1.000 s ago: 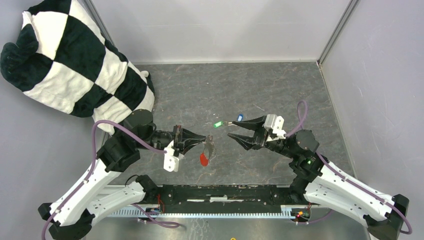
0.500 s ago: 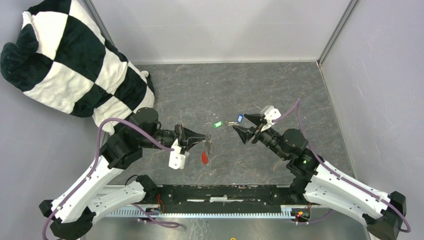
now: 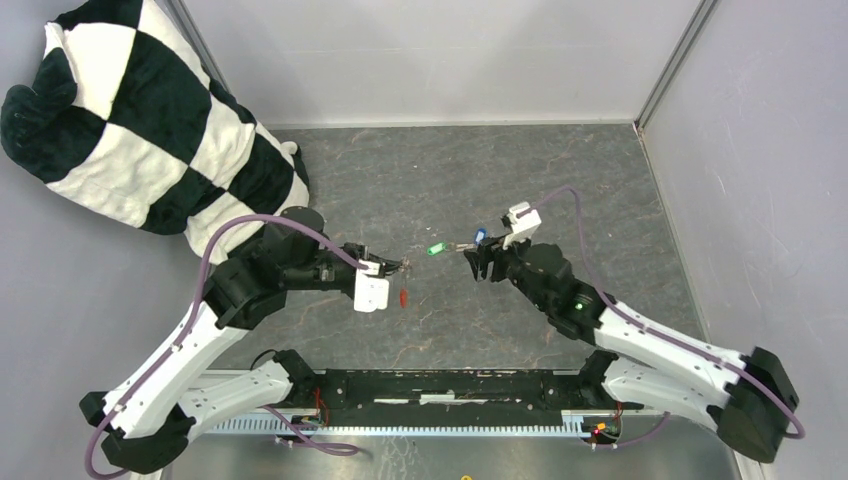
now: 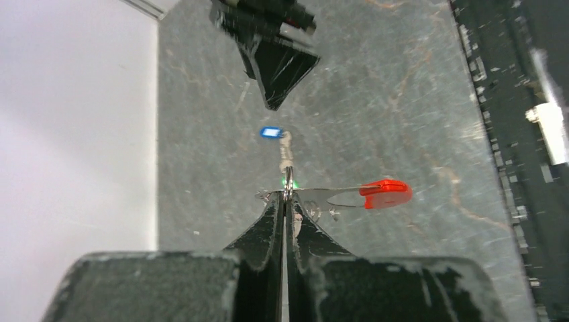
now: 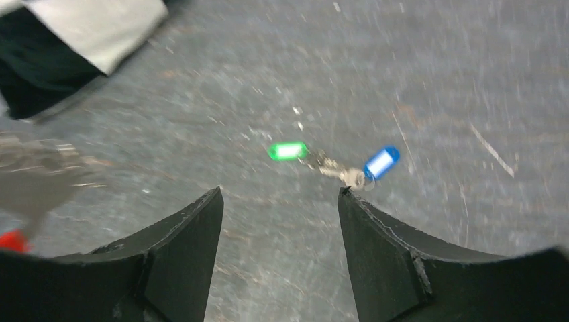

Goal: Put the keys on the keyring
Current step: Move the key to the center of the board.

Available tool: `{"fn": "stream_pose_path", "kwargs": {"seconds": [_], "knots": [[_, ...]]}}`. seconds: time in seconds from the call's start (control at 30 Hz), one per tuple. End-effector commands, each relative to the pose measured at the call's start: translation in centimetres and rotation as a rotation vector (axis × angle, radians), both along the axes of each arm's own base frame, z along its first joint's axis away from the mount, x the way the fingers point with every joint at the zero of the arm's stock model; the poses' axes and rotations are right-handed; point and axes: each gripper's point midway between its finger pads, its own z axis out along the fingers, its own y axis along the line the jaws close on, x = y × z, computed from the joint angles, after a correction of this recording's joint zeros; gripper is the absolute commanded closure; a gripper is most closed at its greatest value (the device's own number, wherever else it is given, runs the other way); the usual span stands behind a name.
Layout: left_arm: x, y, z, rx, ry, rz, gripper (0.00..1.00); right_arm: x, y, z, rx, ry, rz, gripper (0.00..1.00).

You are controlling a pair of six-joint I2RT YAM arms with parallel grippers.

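- On your left, the left gripper (image 4: 287, 196) is pinched tight on the thin metal keyring (image 4: 288, 180) with its red oblong plastic tag (image 4: 386, 193).
- Midway, the green-headed silver key (image 5: 287, 150) and blue-headed silver key (image 5: 381, 162) lie together on the grey table (image 5: 436, 80).
- Your right gripper (image 5: 278, 194) gapes wide, empty, near them.

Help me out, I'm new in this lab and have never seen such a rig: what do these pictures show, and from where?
Two robot arms stand side by side at a grey table. The wide picture looks down from above and behind them; the other two come from a camera on each wrist, so each shows its own black fingers. The left hand is shut on the keyring, whose red tag sticks out sideways. The right hand is open, close to the keys, which lie on the table with their metal ends together: one green head, one blue head. A black-and-white chequered cushion lies in the far left corner.
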Motion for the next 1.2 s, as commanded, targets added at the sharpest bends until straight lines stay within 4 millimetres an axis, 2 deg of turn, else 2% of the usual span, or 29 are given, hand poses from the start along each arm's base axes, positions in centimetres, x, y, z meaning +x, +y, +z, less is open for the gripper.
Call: {"fn": "stream_pose_path", "kwargs": {"seconds": [0.0,0.07,0.2,0.37,0.5,0.67,0.8,1.0,1.17], "knots": [[-2.0,0.3,-0.1,-0.055,0.233,0.066,0.98,2.0,-0.8,-3.4,-0.045,0.158,-0.14,0.31],[-2.3,0.2,-1.1,-0.052,0.325,0.092,0.98,2.8,-0.5,-4.8,-0.074,0.19,-0.135,0.31],[-1.7,0.0,-2.8,-0.02,0.457,0.186,0.98,4.5,0.4,-7.0,-0.113,0.243,-0.121,0.35],[-1.8,-0.1,-4.3,0.01,0.508,0.206,0.98,6.0,1.7,-9.5,-0.126,0.287,-0.117,0.37],[-2.0,0.0,-5.1,0.02,0.542,0.219,0.98,6.6,4.2,-10.8,-0.081,0.305,-0.03,0.39],[-2.3,-0.1,-4.8,0.007,0.567,0.218,0.98,7.5,7.1,-12.1,-0.113,0.32,0.073,0.4],[-2.5,0.1,-5.0,0.017,0.576,0.217,0.98,8.7,5.2,-12.6,-0.187,0.327,-0.024,0.41],[-2.5,-0.3,-5.2,0.028,0.585,0.201,0.98,9.1,0.9,-14.3,-0.196,0.377,-0.175,0.41],[-2.6,-0.5,-5.0,0.025,0.586,0.185,0.98,9.8,-0.7,-15.8,-0.221,0.409,-0.221,0.41]]}}
